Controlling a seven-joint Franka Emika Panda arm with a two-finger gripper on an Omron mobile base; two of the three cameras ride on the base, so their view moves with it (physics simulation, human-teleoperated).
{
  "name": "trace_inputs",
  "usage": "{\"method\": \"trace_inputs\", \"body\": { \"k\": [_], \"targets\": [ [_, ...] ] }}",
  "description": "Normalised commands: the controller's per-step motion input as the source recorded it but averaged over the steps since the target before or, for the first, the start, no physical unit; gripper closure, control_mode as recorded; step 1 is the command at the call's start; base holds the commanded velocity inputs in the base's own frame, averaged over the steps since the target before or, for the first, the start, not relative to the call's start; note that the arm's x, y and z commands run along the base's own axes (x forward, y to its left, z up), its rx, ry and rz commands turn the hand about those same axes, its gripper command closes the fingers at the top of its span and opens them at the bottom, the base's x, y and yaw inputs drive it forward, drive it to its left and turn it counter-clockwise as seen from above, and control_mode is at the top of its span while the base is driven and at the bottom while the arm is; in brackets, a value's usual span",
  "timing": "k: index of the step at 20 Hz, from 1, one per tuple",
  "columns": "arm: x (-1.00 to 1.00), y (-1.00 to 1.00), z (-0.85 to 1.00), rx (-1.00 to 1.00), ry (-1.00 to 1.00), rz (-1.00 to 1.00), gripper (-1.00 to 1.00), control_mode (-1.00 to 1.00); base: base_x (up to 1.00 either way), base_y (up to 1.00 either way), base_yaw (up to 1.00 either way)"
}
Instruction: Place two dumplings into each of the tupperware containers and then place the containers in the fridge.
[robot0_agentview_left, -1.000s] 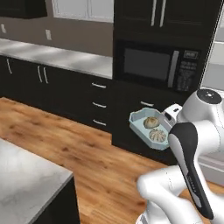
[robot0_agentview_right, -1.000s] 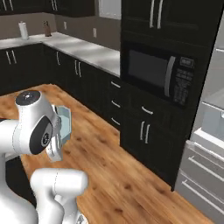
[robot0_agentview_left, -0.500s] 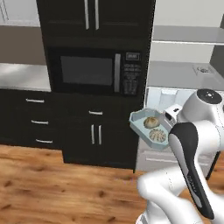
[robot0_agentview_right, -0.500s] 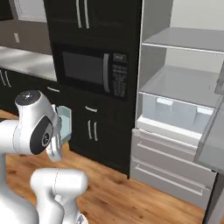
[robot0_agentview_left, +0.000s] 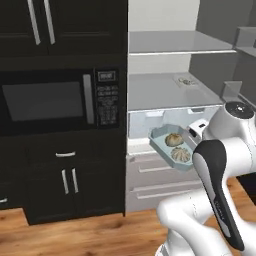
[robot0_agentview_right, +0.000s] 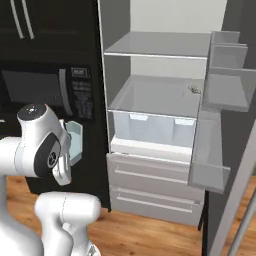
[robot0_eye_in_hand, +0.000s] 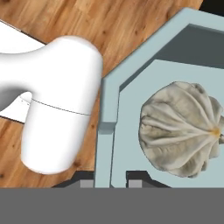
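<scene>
Facing the open fridge, the hand stays clamped on the light-blue container's rim, two dumplings inside.

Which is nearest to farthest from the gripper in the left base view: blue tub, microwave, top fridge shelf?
1. Blue tub: held in the shut gripper, two dumplings inside, in front of the open fridge.
2. Top fridge shelf: above, well up inside the fridge.
3. Microwave: far left, set in the dark cabinets.
</scene>
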Motion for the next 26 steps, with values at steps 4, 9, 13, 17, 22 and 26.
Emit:
{"method": "trace_inputs", "body": {
  "k": [4,9,13,17,22,26],
  "targets": [
    [0.00,0.00,0.00,0.00,0.00,0.00,1.00,1.00,0.68,0.10,-0.24],
    [0.00,0.00,0.00,0.00,0.00,0.00,1.00,1.00,0.80,0.00,-0.26],
    [0.00,0.00,0.00,0.00,0.00,0.00,1.00,1.00,0.65,0.00,-0.25],
    [0.00,0.00,0.00,0.00,0.00,0.00,1.00,1.00,0.44,-0.21,-0.17],
    [0.00,0.00,0.00,0.00,0.00,0.00,1.00,1.00,0.52,-0.43,-0.14],
    [0.09,0.00,0.00,0.00,0.00,-0.01,1.00,-1.00,0.27,-0.16,-0.07]
  ]
}}
